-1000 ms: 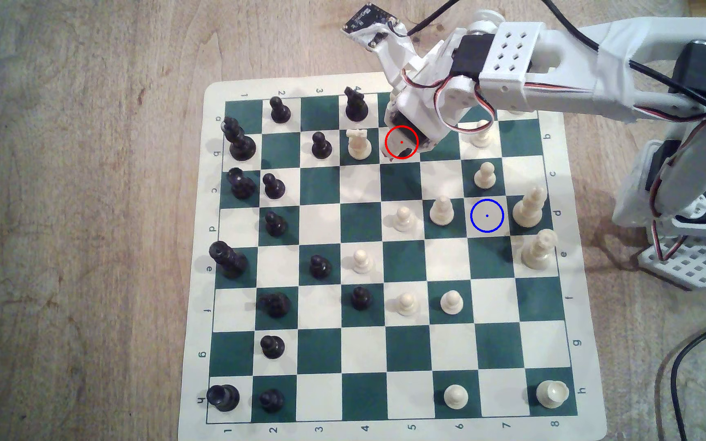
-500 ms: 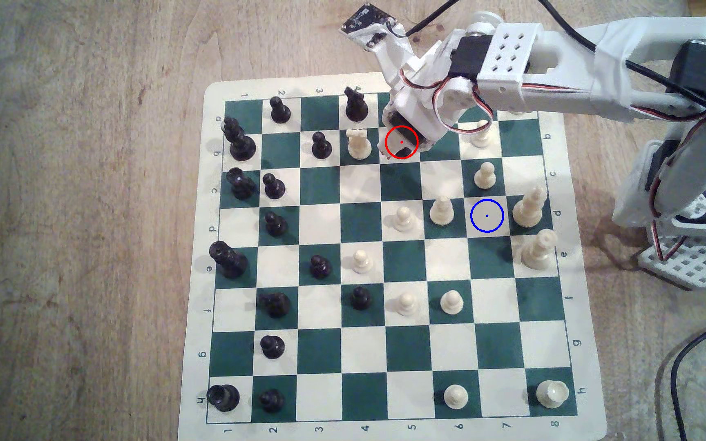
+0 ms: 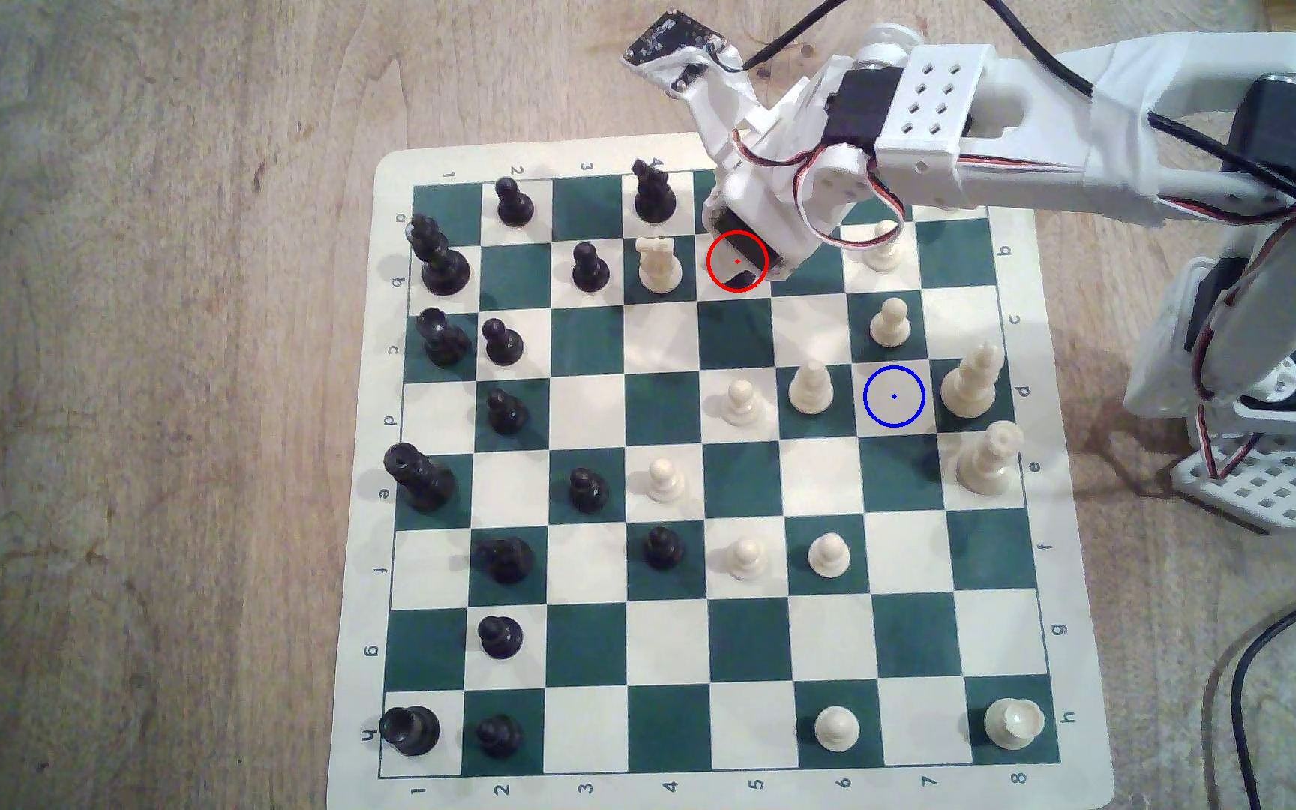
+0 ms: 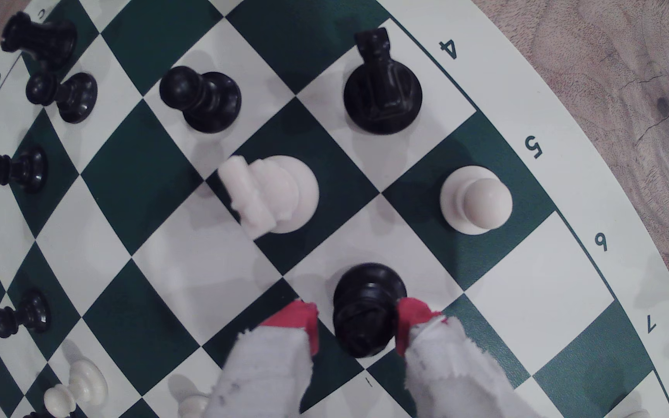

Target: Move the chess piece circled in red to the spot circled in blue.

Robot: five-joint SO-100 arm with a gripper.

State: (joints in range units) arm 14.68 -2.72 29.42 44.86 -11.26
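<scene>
Tight at the piece, open lane mid-board, target ringed by white men.

Gripper [image 4: 357, 321] straddles the black chess piece [image 4: 367, 309]; white knight [image 3: 658, 265] stands just beside on the exterior view's left, black knight [image 3: 653, 191] beyond it. Squares between there and the blue-ringed spot [image 3: 894, 396] lie mostly bare. The spot itself is hemmed in: white pawn [image 3: 890, 322] above, white pawn [image 3: 811, 387] left, tall white piece [image 3: 970, 383] right.

The black chess piece [image 4: 366, 309], broad-based and tapering, is seen upright between the red-tipped fingers [image 4: 411, 317]. The blue-ringed cream spot [image 3: 894, 396] is left bare, well apart from them.
</scene>
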